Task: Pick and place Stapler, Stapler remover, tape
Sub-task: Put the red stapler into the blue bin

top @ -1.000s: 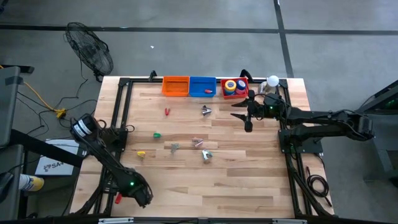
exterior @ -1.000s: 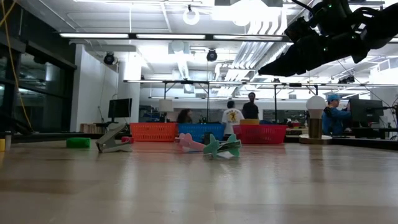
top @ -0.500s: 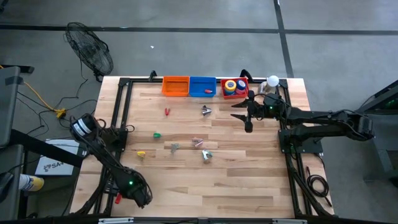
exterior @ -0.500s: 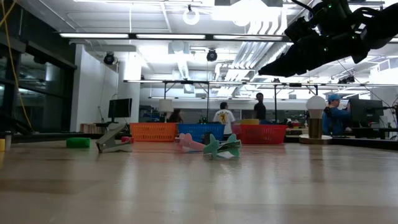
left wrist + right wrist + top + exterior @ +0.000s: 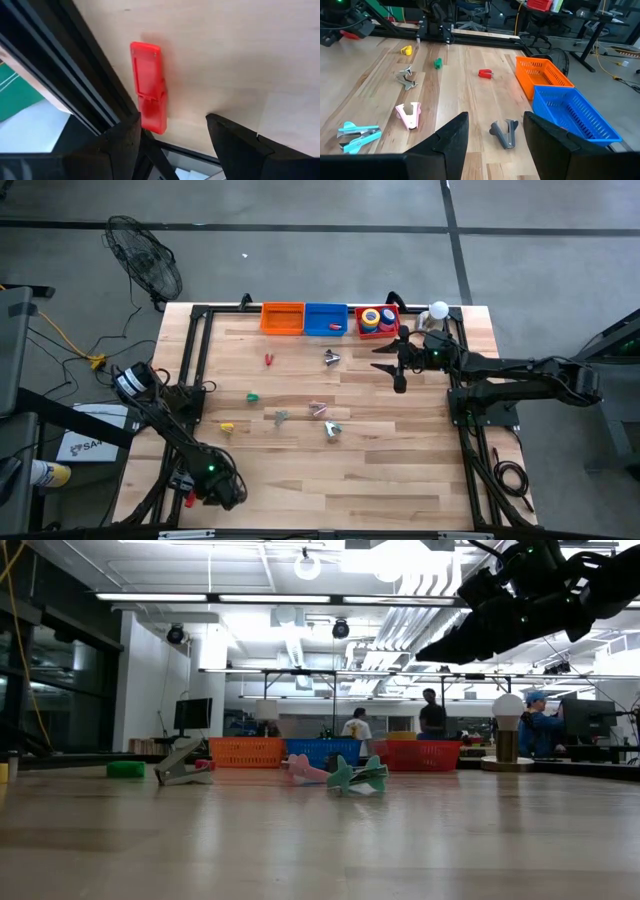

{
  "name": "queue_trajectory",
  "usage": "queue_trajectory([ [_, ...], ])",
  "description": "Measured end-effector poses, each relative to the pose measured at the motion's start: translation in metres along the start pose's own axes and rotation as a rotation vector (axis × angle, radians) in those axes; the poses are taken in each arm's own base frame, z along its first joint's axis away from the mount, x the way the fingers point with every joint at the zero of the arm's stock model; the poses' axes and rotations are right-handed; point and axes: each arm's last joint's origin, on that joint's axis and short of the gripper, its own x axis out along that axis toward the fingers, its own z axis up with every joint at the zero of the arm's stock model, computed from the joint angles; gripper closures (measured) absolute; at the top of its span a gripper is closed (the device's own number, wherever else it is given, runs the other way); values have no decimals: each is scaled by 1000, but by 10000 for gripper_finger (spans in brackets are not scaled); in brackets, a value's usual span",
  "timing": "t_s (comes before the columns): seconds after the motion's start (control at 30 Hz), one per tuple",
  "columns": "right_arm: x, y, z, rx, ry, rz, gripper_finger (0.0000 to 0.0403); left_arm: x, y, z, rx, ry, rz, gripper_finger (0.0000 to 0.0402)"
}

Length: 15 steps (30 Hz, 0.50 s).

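Left gripper (image 5: 172, 132): held low at the table's near left corner, by the black frame rail; fingers spread apart, nothing between them.
Red stapler (image 5: 149, 86): seen lying flat on the wood beside the rail, just ahead of the left gripper's fingertips, closer to one finger; contact cannot be told.
Right gripper (image 5: 400, 370): held above the table near the red basket (image 5: 391, 332); fingers parted, nothing gripped.
Grey staple remover (image 5: 505, 133): found on the wood below and just ahead of the right gripper, between its fingers in the wrist view.
Other removers: a pink one (image 5: 409, 114), a teal one (image 5: 358, 134) and a grey one (image 5: 407, 79) are scattered mid-table, well apart from both grippers.
Small staplers: red (image 5: 485, 73), green (image 5: 438, 63) and yellow (image 5: 407, 50) pieces lie farther off.
Tape rolls (image 5: 372, 318): stacked in the red basket; yellow and blue are visible.
Orange basket (image 5: 282, 317): no contents seen.
Blue basket (image 5: 322, 315): a red item (image 5: 335, 326) is seen inside.
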Motion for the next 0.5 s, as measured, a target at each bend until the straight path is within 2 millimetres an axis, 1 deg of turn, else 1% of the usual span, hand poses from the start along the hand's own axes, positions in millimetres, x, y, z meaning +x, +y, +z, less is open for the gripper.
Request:
queue_trajectory([
  [0.2, 0, 0, -1, 3, 10, 2, 221, 1, -3, -2, 96, -11, -52, 170],
  [0.5, 0, 0, -1, 3, 10, 2, 221, 0, -6, -5, 165, 13, -77, 169],
])
